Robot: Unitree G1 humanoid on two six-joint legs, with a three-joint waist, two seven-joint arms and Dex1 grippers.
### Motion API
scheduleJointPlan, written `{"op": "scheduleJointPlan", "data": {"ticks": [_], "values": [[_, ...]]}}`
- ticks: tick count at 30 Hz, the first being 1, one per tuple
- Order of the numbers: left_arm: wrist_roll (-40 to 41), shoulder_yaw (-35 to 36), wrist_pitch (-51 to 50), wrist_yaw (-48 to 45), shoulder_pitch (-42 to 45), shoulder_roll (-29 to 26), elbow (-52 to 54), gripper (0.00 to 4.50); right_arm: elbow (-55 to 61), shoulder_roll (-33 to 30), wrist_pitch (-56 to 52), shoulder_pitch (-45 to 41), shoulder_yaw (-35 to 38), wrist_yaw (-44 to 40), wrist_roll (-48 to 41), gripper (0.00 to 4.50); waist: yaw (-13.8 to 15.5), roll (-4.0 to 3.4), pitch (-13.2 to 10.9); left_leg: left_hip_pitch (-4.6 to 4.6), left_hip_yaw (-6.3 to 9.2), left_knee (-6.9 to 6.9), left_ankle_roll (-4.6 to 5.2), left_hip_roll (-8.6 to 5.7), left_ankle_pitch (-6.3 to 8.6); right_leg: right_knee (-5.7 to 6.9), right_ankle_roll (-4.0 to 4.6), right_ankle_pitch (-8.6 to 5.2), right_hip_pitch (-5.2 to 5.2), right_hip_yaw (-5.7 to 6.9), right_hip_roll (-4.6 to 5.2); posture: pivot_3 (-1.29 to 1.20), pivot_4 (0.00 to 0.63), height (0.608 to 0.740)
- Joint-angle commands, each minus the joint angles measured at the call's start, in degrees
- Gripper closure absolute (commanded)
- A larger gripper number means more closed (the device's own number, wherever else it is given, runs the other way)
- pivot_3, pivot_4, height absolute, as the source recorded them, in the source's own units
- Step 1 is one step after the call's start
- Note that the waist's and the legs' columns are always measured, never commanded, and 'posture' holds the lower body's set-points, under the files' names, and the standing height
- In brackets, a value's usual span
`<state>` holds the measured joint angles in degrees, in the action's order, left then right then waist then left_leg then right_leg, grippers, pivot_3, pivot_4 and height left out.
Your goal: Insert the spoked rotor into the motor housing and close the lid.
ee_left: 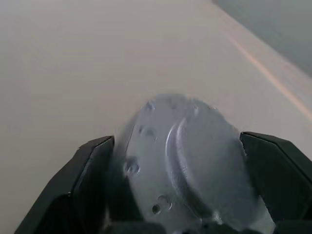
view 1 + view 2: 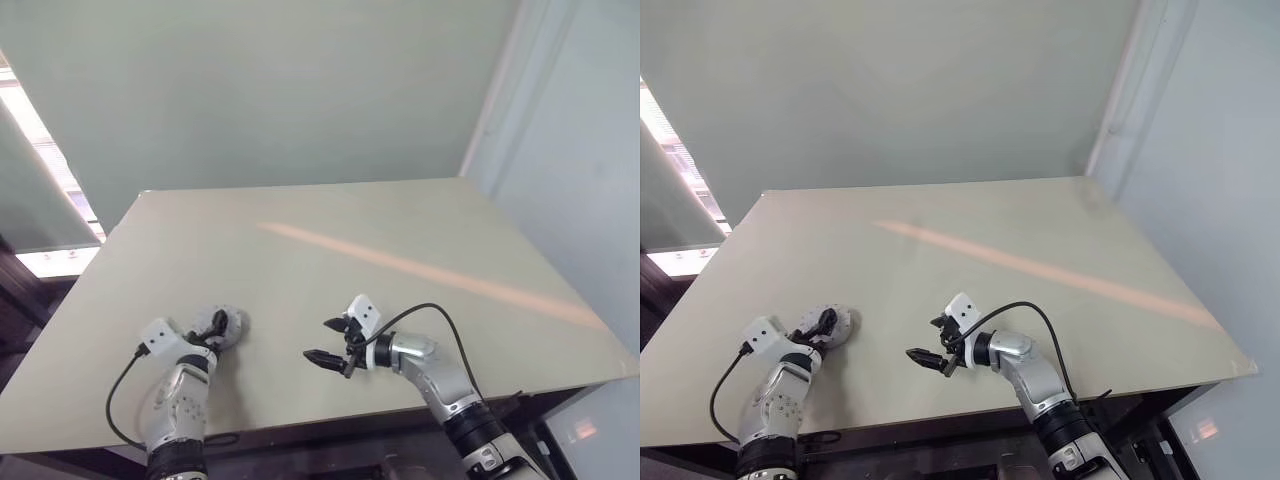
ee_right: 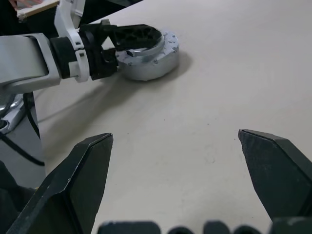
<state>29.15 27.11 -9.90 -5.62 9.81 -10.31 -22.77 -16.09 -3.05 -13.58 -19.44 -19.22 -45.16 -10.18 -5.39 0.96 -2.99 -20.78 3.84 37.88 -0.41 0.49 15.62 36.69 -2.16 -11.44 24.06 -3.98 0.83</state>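
On my left, the left gripper [image 2: 214, 325] has its fingers spread to either side of the closed motor housing [image 3: 148, 54], lid [image 1: 195, 161] on top, resting on the table [image 2: 330, 240]. I can't tell if they touch it. Further right, the right gripper [image 2: 330, 342] hangs wide open, empty.

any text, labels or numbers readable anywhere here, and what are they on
None can be read.
The silver lid between the left hand's fingers shows small holes and dimples, no lettering.
The table carries no print.
The right hand and its white wrist housing bear no legible marking.
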Motion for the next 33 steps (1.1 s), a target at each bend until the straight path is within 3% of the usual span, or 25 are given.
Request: {"op": "scheduleJointPlan", "data": {"ticks": [1,5,9,16,21,33], "values": [[-5.4,-0.7,4.4,2.9,0.7,-2.0,-0.8,0.03,1.6,0.4,1.3,-0.7,0.4,0.2,0.0,0.00,0.0,-0.01,0.0,0.04,0.00,-0.01,0.00,0.00,0.00,0.00,0.00,0.00,-0.03,0.00,0.00,0.00,0.000,0.740],[-7.2,-0.3,9.9,2.2,-0.3,-1.9,0.2,0.03,1.1,0.4,1.6,-0.7,0.7,0.3,0.2,0.00,0.0,-0.01,0.0,0.10,-0.01,0.01,0.00,0.00,0.00,0.00,0.00,0.00,-0.12,0.00,0.01,0.00,0.000,0.740],[-3.9,-0.8,12.7,-5.2,-2.6,-1.6,5.4,0.03,0.8,0.5,2.4,-0.8,1.5,1.0,-0.1,0.00,0.1,0.00,0.0,0.09,-0.01,0.01,0.00,0.00,0.00,-0.01,0.00,0.00,-0.12,0.01,0.02,0.00,0.000,0.740],[1.0,-9.4,2.6,-20.3,-9.2,-5.4,22.5,0.03,1.5,-1.4,3.1,-0.8,4.5,0.7,-1.3,0.00,0.2,-0.04,0.0,0.08,-0.04,0.03,0.00,0.01,0.01,0.00,0.12,-0.07,-0.12,0.00,0.03,0.00,0.000,0.740],[0.2,-18.6,-3.9,-26.7,-11.3,-9.0,32.7,0.03,5.1,-5.0,2.6,0.2,7.2,-1.1,-3.0,0.00,0.1,-0.10,0.0,0.12,-0.05,0.07,0.00,0.01,0.01,-0.01,0.15,-0.09,-0.18,-0.02,0.03,0.00,0.000,0.740],[0.8,-20.8,-8.3,-30.1,-15.8,-11.3,35.9,0.03,10.6,-7.9,2.4,5.4,7.0,0.2,-1.6,0.00,0.0,-0.29,-0.1,0.18,-0.08,0.08,0.02,0.08,0.00,0.05,0.17,-0.10,-0.16,-0.06,-0.03,0.00,0.000,0.740]]}}
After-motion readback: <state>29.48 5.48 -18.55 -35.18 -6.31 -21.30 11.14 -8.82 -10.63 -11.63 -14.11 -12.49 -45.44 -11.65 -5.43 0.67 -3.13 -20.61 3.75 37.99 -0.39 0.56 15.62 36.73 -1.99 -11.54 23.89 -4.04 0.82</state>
